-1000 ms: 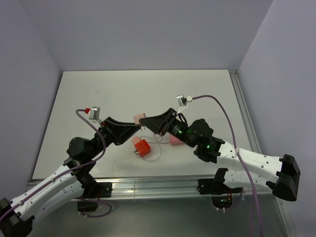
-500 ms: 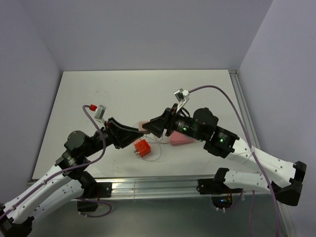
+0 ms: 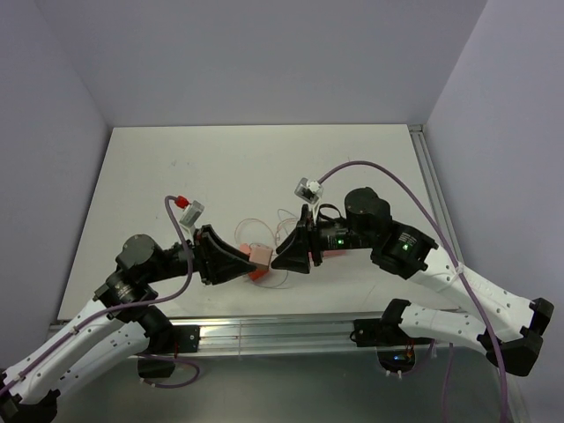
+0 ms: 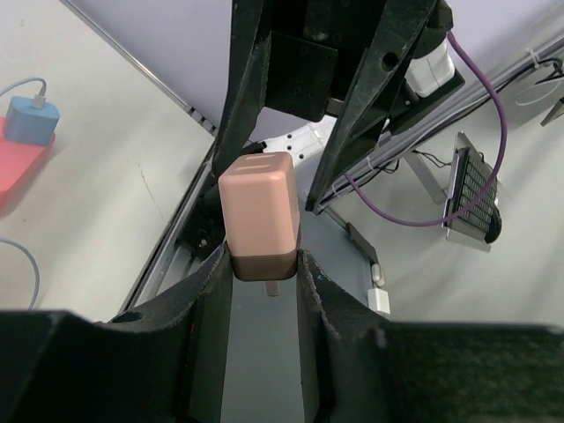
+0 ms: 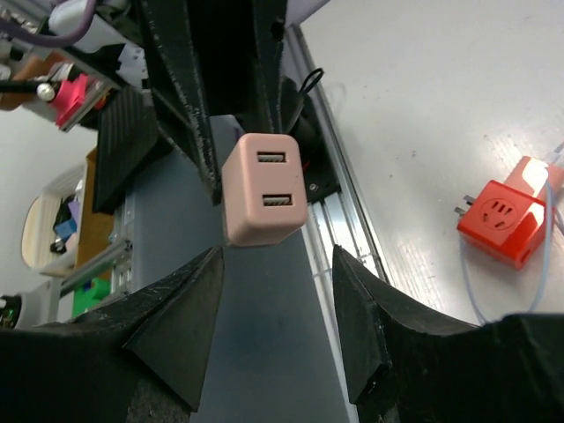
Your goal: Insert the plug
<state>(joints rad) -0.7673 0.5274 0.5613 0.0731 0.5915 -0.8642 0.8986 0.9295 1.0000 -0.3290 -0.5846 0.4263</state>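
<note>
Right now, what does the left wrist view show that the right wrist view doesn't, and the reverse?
Only the left wrist view: a blue adapter sitting on a red block, and the metal prong under the pink charger. Only the right wrist view: the charger's two USB ports and an orange socket cube lying on the table. Both: the charger clamped in the left hand, with the open right hand facing it.
</note>
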